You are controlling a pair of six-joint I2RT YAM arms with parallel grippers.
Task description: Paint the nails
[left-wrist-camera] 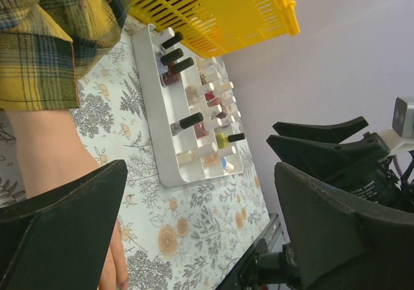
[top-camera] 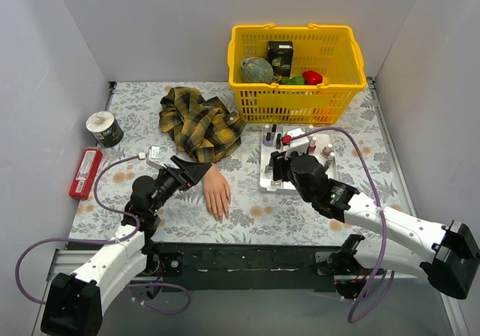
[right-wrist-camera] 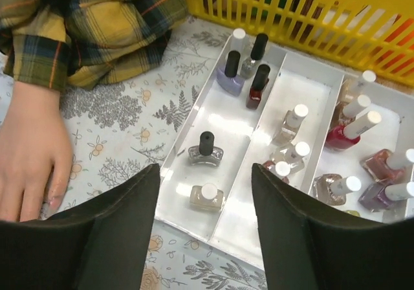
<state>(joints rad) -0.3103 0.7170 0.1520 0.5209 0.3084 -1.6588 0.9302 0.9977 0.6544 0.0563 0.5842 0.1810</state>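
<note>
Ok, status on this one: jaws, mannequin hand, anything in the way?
Left gripper open at wrist of mannequin hand. Right gripper open over polish tray, empty. Nothing covering the nails.

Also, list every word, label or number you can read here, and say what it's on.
No text is readable.
Red box: white label, too blurred.
Black box in the yellow basket: print too small.
Right arm's housing, left wrist view: white print, blurred.

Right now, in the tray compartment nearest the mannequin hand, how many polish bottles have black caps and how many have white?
Black-capped bottles: 4
White-capped bottles: 2
Total: 6
</note>
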